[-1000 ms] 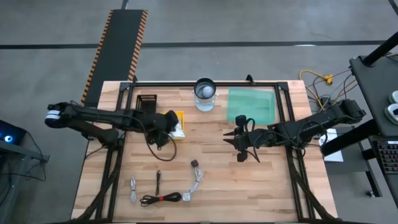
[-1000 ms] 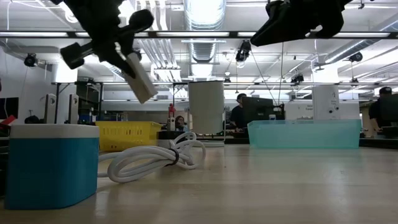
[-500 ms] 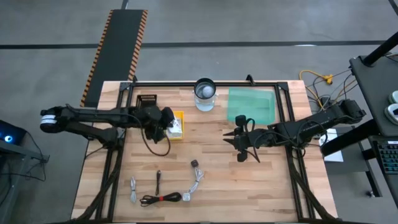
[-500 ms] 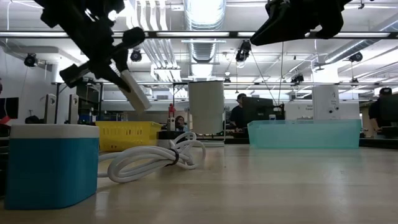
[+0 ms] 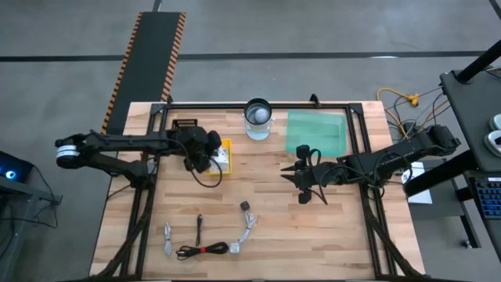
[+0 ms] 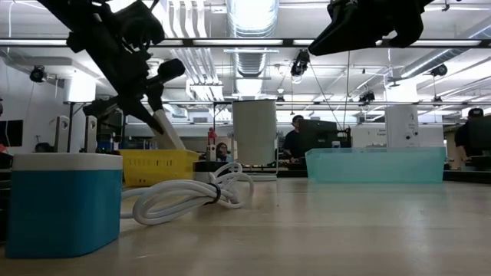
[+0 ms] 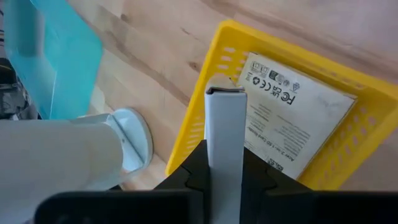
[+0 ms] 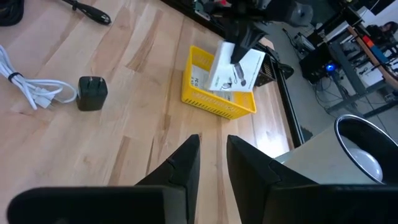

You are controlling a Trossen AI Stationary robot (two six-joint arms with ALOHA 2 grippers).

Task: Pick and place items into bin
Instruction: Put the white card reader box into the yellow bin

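My left gripper (image 5: 211, 157) is shut on a white square card (image 6: 166, 129) and stands over the yellow bin (image 5: 226, 146). A second white printed card (image 7: 292, 121) lies flat in the bin. My right gripper (image 5: 300, 177) hovers open over the table's middle, touching nothing. Near the table's near edge lie a white cable with a black plug (image 5: 247, 222), a small black stick (image 5: 199, 228), a grey cable (image 5: 167, 237) and a black cable coil with a red tie (image 5: 202, 251). My left gripper pinches the white card between its two fingers (image 7: 194, 174), which show on either side of the card's thin edge (image 7: 225, 124). The fingers come from above, slanting down. The card hangs tilted below them, its lower end (image 6: 175, 142) just above the yellow bin's rim.
A round metal cup (image 5: 257, 117) and a teal tray (image 5: 315, 131) stand at the far edge, with a black object (image 5: 185, 126) left of the bin. In the low view a blue box with a white top (image 6: 61, 203) sits close to the camera.
My left gripper has carried the card toward the far edge and down toward the yellow bin. The card has kept about the same slant, and its lower end has sunk from well above the bin to about rim height.
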